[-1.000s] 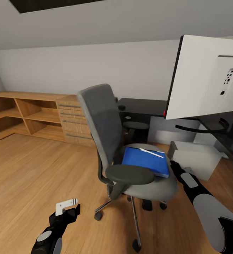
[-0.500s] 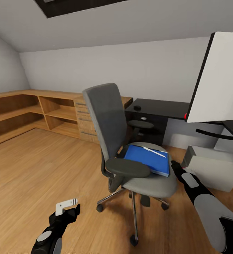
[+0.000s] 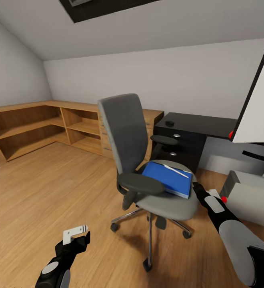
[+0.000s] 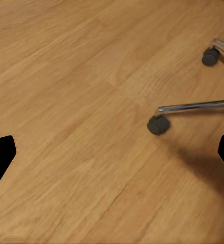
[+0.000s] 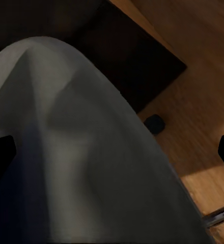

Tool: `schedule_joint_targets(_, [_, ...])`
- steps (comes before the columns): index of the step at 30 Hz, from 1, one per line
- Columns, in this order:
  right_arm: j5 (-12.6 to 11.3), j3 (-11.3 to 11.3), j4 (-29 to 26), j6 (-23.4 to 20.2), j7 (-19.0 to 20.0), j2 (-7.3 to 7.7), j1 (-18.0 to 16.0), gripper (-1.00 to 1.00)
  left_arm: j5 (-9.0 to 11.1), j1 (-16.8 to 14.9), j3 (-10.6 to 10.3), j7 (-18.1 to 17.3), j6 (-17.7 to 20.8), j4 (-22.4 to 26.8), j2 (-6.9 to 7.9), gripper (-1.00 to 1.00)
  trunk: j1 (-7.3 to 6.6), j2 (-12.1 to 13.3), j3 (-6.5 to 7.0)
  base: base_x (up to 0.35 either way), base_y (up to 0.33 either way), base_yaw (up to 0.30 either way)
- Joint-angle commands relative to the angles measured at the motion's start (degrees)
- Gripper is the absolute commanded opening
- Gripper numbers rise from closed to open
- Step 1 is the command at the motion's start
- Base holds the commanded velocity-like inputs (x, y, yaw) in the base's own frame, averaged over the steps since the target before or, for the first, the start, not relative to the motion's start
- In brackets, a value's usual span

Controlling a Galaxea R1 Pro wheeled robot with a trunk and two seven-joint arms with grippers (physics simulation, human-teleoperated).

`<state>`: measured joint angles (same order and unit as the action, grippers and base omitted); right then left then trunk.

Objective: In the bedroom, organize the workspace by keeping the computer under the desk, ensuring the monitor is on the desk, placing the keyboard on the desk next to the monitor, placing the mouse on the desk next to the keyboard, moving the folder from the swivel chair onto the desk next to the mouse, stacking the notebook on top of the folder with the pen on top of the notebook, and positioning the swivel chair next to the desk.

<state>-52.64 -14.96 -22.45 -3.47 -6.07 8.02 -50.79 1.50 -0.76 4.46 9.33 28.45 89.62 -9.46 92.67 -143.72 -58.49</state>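
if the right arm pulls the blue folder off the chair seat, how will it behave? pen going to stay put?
The blue folder looks flat and thin, so probably light and somewhat flexible. The pen lies loose on top and would likely roll or slide off if tilted. The swivel chair stands on casters, so a sideways tug may roll it.

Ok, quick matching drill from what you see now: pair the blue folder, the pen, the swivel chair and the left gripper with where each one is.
Things:
1. blue folder
2. pen
3. swivel chair
4. left gripper

Places:
A. hanging over bare wooden floor, near a chair caster
B. lying on the chair's seat
C. standing on the floor in front of the black desk
D. resting on top of the folder

Pairs: 1-B, 2-D, 3-C, 4-A
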Motion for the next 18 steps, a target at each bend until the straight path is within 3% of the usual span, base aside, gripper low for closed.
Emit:
schedule_joint_targets(1, [-0.4, -0.2, -0.1, -0.3, -0.3, -0.02, 0.0, 1.00, 0.2, 0.0, 0.0, 0.2, 0.3, 0.0, -0.03, 1.00, -0.01, 0.0, -0.06, 0.000, 0.000, 0.011])
schedule_joint_targets(18, [-0.2, -0.1, -0.1, -0.2, -0.3, -0.01, 0.0, 1.00, 0.2, 0.0, 0.3, 0.3, 0.3, 0.0, -0.03, 1.00, -0.01, 0.0, -0.06, -0.104, -0.069, 0.001])
